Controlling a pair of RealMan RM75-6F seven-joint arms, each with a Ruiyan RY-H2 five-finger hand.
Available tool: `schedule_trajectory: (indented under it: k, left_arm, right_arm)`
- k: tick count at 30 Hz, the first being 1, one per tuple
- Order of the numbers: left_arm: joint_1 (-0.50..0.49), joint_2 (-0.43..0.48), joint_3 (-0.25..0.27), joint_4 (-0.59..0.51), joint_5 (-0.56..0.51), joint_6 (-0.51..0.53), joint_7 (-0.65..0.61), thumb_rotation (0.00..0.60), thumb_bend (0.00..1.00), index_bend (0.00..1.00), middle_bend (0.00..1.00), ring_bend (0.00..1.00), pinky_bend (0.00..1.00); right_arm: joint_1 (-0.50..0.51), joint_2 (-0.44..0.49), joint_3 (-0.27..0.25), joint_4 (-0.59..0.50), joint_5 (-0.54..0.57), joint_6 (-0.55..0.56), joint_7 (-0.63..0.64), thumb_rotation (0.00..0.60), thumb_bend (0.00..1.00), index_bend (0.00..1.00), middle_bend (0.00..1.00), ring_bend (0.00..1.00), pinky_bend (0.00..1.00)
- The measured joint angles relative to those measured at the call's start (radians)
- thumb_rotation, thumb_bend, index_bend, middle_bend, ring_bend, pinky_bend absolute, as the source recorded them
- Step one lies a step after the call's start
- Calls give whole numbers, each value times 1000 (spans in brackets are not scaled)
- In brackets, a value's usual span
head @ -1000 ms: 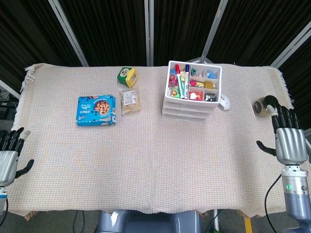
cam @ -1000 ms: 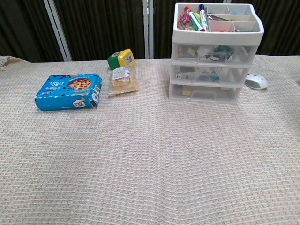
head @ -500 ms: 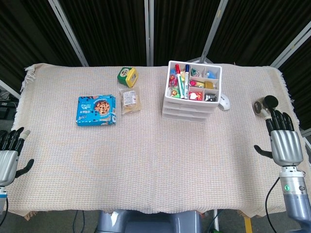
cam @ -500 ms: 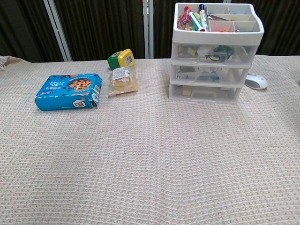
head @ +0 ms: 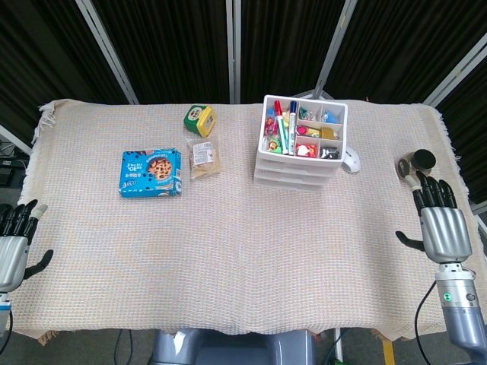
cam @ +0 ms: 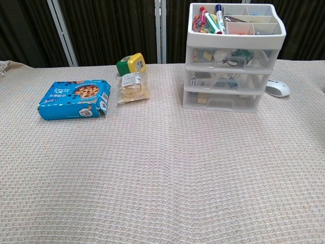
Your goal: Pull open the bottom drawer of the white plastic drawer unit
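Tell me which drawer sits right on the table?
The bottom drawer of the white drawer unit. It rests lowest, against the cloth, with two drawers stacked above it.

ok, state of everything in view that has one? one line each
bottom drawer: closed, flush with the unit
middle drawer: closed
top drawer: closed
top tray: open, holds markers and small items
cookie box: lying flat
snack bag: lying flat
left hand: open, holds nothing, at the table's left edge
right hand: open, fingers apart, near the right edge, to the right of the unit
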Motion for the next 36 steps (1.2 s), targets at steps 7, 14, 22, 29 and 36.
schedule_trajectory:
  k: [7,14,22,29,36]
  left_arm:
    - [0,0,0,-2,-1,0,1,600,335,75,0,0,0]
    - [0,0,-1,-4,-4,0,7,600,336,74,0,0,0]
    - [0,0,-1,-3,-4,-1,6,600,336,74,0,0,0]
    - [0,0,-1,-1,-3,-1,4,600,336,74,0,0,0]
    - [-1,0,-1,-1,-4,-2,3,600,336,75,0,0,0]
  right_arm:
    - [3,-4,5,-35,15,-14,41,600,88,83,520,594,490]
    - [13,5,25,-166,124,-107,169,600,228,84,703,767,601]
    - [75,77,72,-348,354,-412,409,600,281,65,722,781,610]
    - [208,43,106,-367,577,-576,503,600,282,61,722,781,610]
    - [344,-36,130,-290,781,-656,553,600,289,66,732,791,612]
